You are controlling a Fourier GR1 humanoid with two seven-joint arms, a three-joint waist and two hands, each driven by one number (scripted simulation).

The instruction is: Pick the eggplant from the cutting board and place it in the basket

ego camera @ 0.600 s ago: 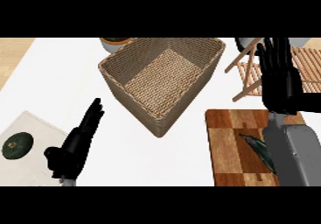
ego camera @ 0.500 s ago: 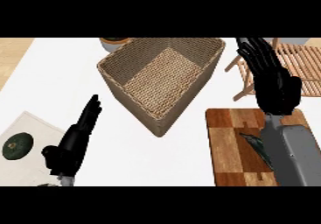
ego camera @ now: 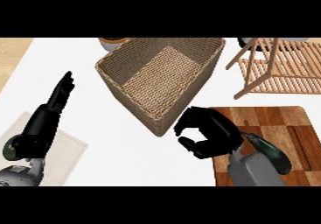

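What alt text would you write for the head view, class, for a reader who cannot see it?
The robot's right hand, fingers curled and empty, hangs at the left edge of the striped wooden cutting board, beside the dark green eggplant. The square woven wicker basket sits behind; the left hand rests open at left.

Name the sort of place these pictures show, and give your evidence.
Probably a kitchen counter: a wooden cutting board with an eggplant on it, and a woven basket on the white worktop.

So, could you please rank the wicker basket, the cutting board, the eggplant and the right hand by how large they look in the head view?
1. wicker basket
2. cutting board, partly covered
3. right hand
4. eggplant, partly hidden by the wrist, but plainly the smallest.
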